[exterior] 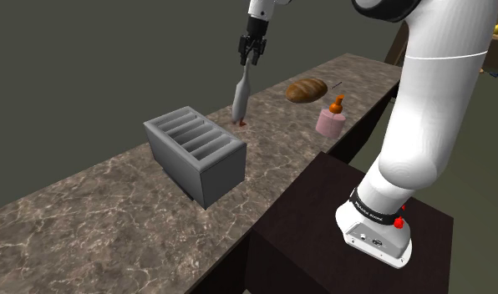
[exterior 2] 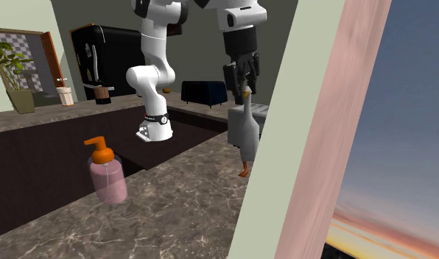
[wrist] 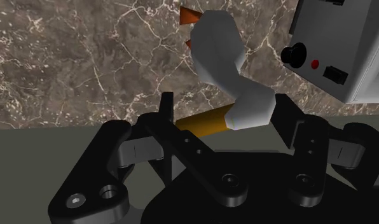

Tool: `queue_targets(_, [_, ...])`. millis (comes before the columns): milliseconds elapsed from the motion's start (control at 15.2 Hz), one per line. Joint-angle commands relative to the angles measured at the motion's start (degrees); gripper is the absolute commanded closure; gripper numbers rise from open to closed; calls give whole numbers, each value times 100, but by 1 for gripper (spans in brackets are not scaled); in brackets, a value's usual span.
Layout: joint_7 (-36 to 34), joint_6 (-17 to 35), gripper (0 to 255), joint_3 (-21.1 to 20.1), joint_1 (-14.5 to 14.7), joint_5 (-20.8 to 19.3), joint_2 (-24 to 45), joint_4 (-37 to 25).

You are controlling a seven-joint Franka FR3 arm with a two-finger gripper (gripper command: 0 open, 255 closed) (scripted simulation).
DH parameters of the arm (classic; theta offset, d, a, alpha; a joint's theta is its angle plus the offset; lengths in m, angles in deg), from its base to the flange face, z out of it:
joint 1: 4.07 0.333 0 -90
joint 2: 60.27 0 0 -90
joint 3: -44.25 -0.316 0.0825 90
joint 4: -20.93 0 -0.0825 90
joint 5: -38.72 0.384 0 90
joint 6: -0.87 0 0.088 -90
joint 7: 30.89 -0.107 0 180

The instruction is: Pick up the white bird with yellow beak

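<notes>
So the pincer (exterior: 252,58) is clamped on the bird (exterior: 241,93), gripping it by the head. In the wrist view the two black fingers (wrist: 165,108) sit either side of the head and the orange-yellow beak (wrist: 204,122), pressed right up against them. The white body trails away from the pincer, with the orange feet (wrist: 188,16) at the far end.

The bird hangs upright with its neck stretched, just off the far corner of the toaster (exterior: 197,150). That's the end with the black knob and the little red button. Its feet are right down at the tabletop (exterior: 88,225), and honestly I can't tell from these angles if they touch it or float just above.

The toaster is a grey box with slots on top, sitting on the brown marbled tabletop. Past the bird from the toaster there's a brown loaf (exterior: 307,89), and near that a pink soap bottle (exterior: 330,121) with an orange pump. Both are well apart from the toaster.

The white arm (exterior: 423,108) comes up from the dark stand (exterior: 322,209), which sits beside the tabletop on the toaster's near side. In the second exterior view a potted plant (exterior 2: 21,101) stands way off to the left of the toaster.
</notes>
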Motion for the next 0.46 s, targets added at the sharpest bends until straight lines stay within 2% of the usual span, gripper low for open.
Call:
queue_targets(0, [-50,-150,255,2,0,-15,-15,-145])
queue_targets(396, [-120,-452,255,11,-19,-38,-31,-440])
